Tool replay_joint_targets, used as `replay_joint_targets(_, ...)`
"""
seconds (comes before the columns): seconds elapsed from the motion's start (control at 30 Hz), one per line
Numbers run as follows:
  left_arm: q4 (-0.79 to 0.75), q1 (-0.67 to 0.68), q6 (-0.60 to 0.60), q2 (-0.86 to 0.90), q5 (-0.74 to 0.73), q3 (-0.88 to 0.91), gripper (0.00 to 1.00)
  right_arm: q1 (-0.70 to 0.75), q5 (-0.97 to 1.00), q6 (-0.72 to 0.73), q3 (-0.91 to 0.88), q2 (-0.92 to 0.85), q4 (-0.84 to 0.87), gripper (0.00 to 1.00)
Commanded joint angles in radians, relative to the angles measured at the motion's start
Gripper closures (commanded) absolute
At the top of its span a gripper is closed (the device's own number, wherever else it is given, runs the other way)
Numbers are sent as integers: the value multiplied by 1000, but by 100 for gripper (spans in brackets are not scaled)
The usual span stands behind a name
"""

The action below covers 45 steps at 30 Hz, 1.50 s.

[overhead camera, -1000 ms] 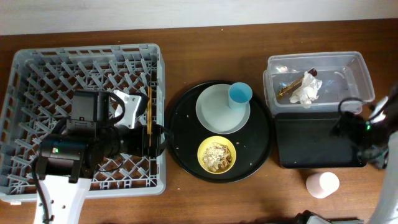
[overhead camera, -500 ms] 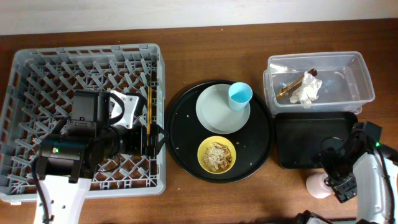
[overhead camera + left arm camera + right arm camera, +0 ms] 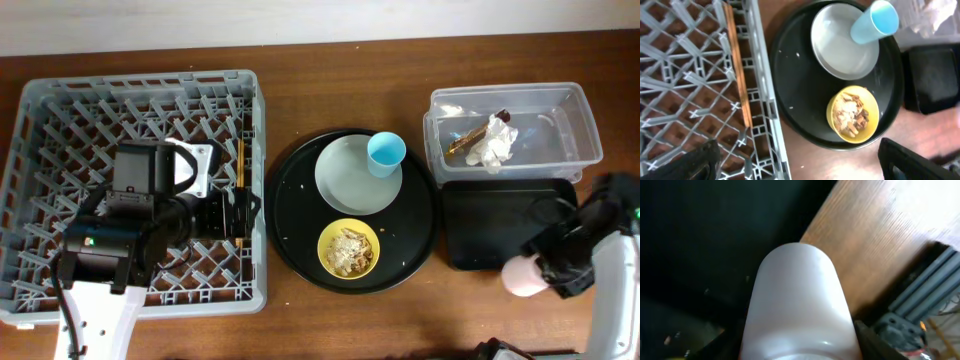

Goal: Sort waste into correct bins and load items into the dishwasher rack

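Nearest you, on the right, the right end effector (image 3: 542, 270) is closed partway around the small pink cup (image 3: 520, 277). In the wrist view the cup's pale rounded body (image 3: 795, 305) fills the space between the fingers, and a finger meets it on each side. The cup is held upright above the brown wooden bench (image 3: 330, 320), just at the near edge of the shallow black rectangular tray (image 3: 500, 225). The cup is not touching the bench.

At the centre sits the big round black tray (image 3: 295, 210). In its near part is the yellow bowl (image 3: 331, 232), which holds beige crumbly food scraps (image 3: 349, 250). Beyond the bowl lies the pale grey-green round plate (image 3: 345, 180), and the small blue cup (image 3: 386, 152) stands on its far right edge.

To the left, the large square grey plastic dishwasher rack (image 3: 50, 120) is the biggest thing in view. The left end effector (image 3: 243, 215) hangs over the rack's right wall with its fingers spread wide and nothing between them. The thin wooden chopsticks (image 3: 240, 165) lie inside the rack along that wall.

Farthest on the right, just beyond the black rectangular tray, the clear rectangular plastic tub (image 3: 575, 120) holds the crumpled white paper napkin (image 3: 495, 148). The shiny gold-brown wrapper (image 3: 465, 142) lies in the tub beside the napkin.
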State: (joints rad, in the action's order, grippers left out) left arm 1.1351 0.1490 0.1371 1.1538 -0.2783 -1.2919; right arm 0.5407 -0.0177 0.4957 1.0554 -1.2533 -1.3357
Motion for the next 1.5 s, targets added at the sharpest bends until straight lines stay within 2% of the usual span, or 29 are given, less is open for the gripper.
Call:
replay_joint_targets(0.0, -54, -34, 122, -2, 143, -5, 1, -58, -133, -158, 185, 8, -45, 88)
replay_joint_targets(0.07, -100, -149, 204, -2, 294, -5, 1, -247, -256, -197, 280, 7, 6, 89)
replay_joint_targets(0.13, -102, -296, 207, -2, 373, -5, 1, -495, -283, -196, 322, -10, 117, 89)
replay_joint_targets(0.2, -47, -504, 209, -10, 453, -5, 1, -860, -219, -172, 378, -106, 298, 90)
replay_joint_targets(0.23, -33, -548, 218, -10, 450, -5, 1, -1000, -137, -166, 458, -201, 323, 90)
replay_joint_targets(0.27, -8, -558, 218, -10, 449, -5, 1, -1107, -87, -170, 615, -336, 285, 93)
replay_joint_targets(0.3, 15, -558, 217, -10, 440, -5, 1, -1174, -76, -198, 864, -505, 189, 93)
replay_joint_targets(0.33, 15, -558, 217, -10, 440, -5, 1, -1197, -75, -214, 1041, -616, 122, 93)
replay_joint_targets(0.4, 15, -558, 217, -10, 440, -5, 1, -1228, -74, -257, 1455, -879, 21, 93)
replay_joint_targets(0.43, 15, -558, 217, -10, 440, -5, 1, -1230, -75, -264, 1561, -959, 27, 93)
replay_joint_targets(0.6, 15, -558, 217, -10, 440, -5, 1, -1280, -74, -260, 1581, -1147, 313, 93)
replay_joint_targets(0.77, 15, -558, 217, -10, 440, -5, 1, -1332, 139, -260, 1569, -1256, 343, 93)
replay_joint_targets(0.9, 15, -558, 217, -10, 440, -5, 1, -1320, 146, -260, 1523, -1275, 354, 93)
replay_joint_targets(1.03, 15, -558, 217, -10, 440, -5, 1, -1320, 142, -260, 1504, -1275, 352, 80)
replay_joint_targets(1.07, 15, -558, 217, -10, 440, -5, 1, -1320, 142, -260, 1497, -1275, 342, 51)
replay_joint_targets(1.1, 15, -558, 217, -10, 440, -5, 1, -1320, 142, -261, 1497, -1274, 341, 43)
replay_joint_targets(1.17, 15, -558, 217, -10, 440, -5, 1, -1319, 142, -265, 1515, -1240, 334, 15)
replay_joint_targets(1.2, 15, -558, 217, -10, 440, -5, 1, -1320, 142, -281, 1524, -1212, 330, 6)
replay_joint_targets(1.23, 15, -558, 217, -10, 440, -5, 1, -1319, 142, -284, 1528, -1182, 326, 1)
replay_joint_targets(1.33, 15, -558, 217, -10, 440, -5, 1, -1256, 169, -307, 1532, -1035, 235, 1)
replay_joint_targets(1.37, 15, -558, 217, -10, 440, -5, 1, -1212, 169, -283, 1532, -972, 173, 1)
replay_joint_targets(1.47, 15, -558, 217, -10, 440, -5, 1, -995, 157, -286, 1532, -804, -159, 1)
